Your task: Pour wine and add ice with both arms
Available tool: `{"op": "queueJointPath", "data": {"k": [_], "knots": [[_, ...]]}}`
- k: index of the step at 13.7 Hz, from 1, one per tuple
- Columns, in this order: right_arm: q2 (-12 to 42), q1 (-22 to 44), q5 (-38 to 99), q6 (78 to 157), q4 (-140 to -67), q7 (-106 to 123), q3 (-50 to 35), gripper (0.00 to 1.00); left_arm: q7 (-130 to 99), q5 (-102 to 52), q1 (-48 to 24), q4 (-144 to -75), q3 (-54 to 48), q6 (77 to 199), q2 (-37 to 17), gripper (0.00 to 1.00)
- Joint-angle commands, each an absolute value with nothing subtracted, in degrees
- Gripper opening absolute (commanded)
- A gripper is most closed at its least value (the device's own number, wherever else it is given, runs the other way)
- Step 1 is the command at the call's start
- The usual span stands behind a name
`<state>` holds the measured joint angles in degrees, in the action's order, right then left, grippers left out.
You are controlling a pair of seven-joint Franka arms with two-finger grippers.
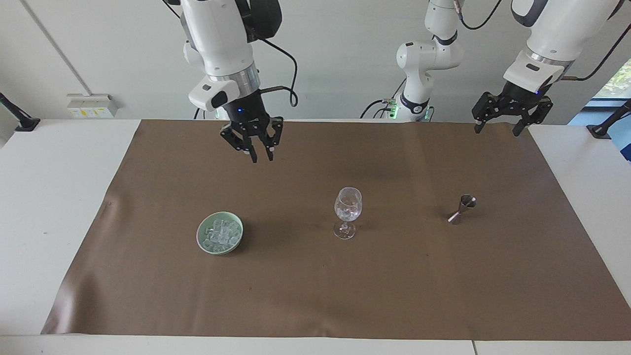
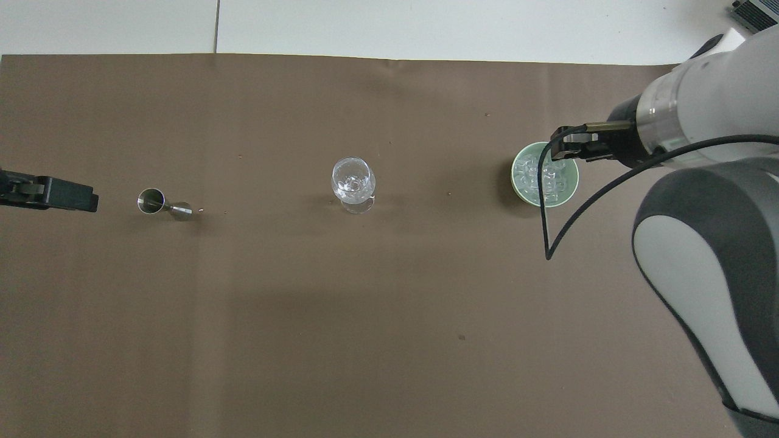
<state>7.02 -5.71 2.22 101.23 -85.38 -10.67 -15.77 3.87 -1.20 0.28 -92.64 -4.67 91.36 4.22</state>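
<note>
R gripper (image 1: 261, 157) up over mat, empty, fingers apart; drop straight onto mat. L gripper (image 1: 499, 129) open, waits.

Clear ice (image 1: 220, 233) heaped in green bowl (image 1: 201, 236).

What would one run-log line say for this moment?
right gripper: raised, empty | left gripper: open, waiting | wine glass: upright, ice inside | green bowl: ice

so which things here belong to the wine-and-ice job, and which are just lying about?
Job:
- wine glass, ice inside
- green bowl of ice
- metal jigger
- right tool, raised
- left tool, waiting

Lying about:
- brown mat
</note>
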Motion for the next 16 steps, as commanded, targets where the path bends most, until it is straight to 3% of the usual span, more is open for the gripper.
{"op": "queueJointPath", "data": {"k": [1, 10, 16], "knots": [[6.7, -11.2, 1.8, 101.4, -86.7, -7.5, -17.0, 1.00, 5.0, -1.8, 0.9, -93.4, -4.7, 90.4, 5.3, 1.00], [4.1, -11.0, -0.4, 99.7, -88.6, -7.9, -16.3, 1.00, 4.9, -1.8, 2.2, -93.3, -5.8, 90.5, 5.3, 1.00], [2.4, -2.0, 0.4, 93.7, -88.2, -1.0, -1.7, 1.00, 4.7, -1.3, 2.3, -93.4, -5.5, 90.3, 5.4, 1.00]]}}
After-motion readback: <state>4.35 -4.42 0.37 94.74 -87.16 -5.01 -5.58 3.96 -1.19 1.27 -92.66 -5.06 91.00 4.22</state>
